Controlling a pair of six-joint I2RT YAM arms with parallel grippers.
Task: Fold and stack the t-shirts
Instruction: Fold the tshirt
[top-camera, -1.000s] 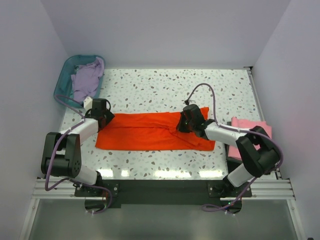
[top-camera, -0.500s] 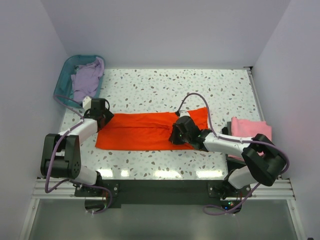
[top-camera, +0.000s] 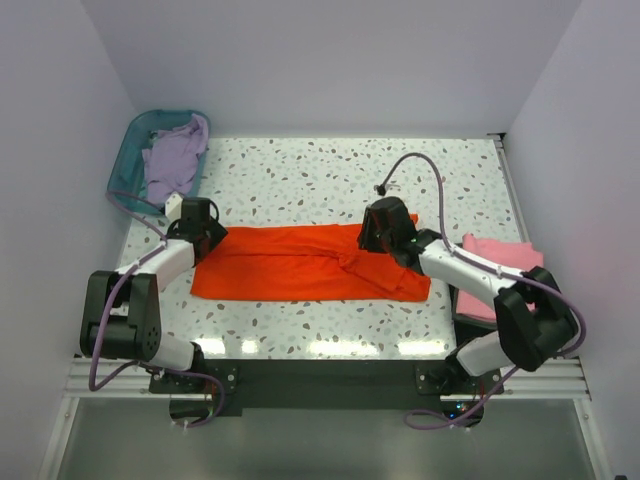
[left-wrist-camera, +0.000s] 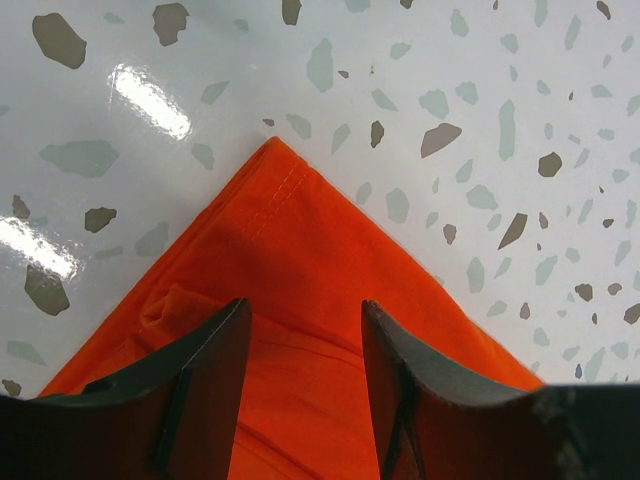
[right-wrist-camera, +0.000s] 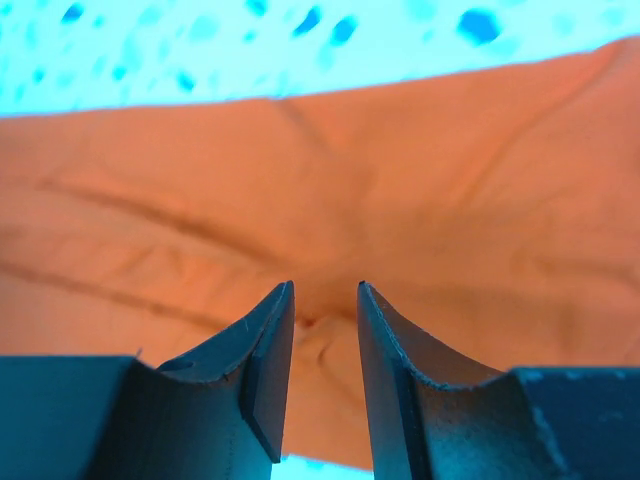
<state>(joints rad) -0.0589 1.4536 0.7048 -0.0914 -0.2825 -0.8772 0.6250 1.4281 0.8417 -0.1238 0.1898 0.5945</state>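
Observation:
The orange-red t-shirt (top-camera: 290, 265) lies stretched in a long band across the table. My left gripper (top-camera: 207, 238) is open, with its fingers down on the shirt's left corner (left-wrist-camera: 290, 230). My right gripper (top-camera: 362, 250) is over the shirt's right part. Its jaws stand a narrow gap apart, and a small pucker of orange cloth (right-wrist-camera: 320, 325) lies between the tips. The pink t-shirt (top-camera: 500, 262) lies folded at the right edge. The lavender t-shirt (top-camera: 172, 160) sits crumpled in the basket.
The teal plastic basket (top-camera: 124, 160) stands at the back left corner. A white speckled table (top-camera: 300, 180) lies behind the shirt, with walls close on the left, back and right.
My right gripper slid forward and left over the shirt half a second ago, then came back to the right and rear. A wrinkle now sits in the cloth near it. The left arm stayed put.

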